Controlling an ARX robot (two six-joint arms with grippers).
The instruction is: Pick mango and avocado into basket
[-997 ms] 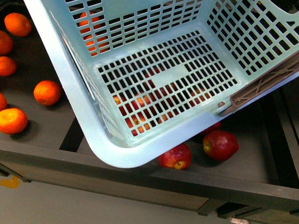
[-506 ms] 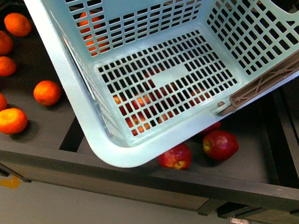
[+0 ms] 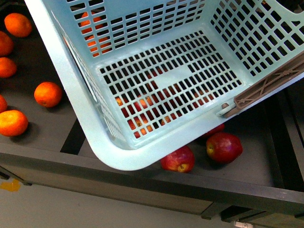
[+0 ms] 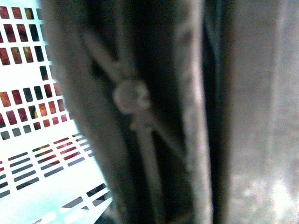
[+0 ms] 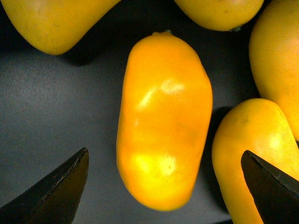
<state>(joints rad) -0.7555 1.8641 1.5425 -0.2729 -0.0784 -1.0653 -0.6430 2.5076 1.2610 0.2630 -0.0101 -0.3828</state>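
Right hand [image 5: 163, 154] apart, tips flanking mango [image 5: 163, 121] on counter [image 5: 56, 116]; we judge it set to grasp. Basket [image 3: 142, 156] empty, over apples [image 3: 224, 147] at 5 o'clock, ready to receive. Handle [image 4: 140, 116] fills left wrist view, so we cannot tell left hand's state. Avocado unseen.

Right pincer [image 5: 163, 150] gapes wide around the mango [image 5: 163, 121]. Bare worktop [image 5: 51, 116] lies along one flank, a neighbour mango [image 5: 252, 158] crowds the other, and other mangoes [image 5: 56, 18] stand near its far end. Basket [image 3: 85, 118] mouth unobstructed, handle [image 3: 266, 88] lying along one rim.
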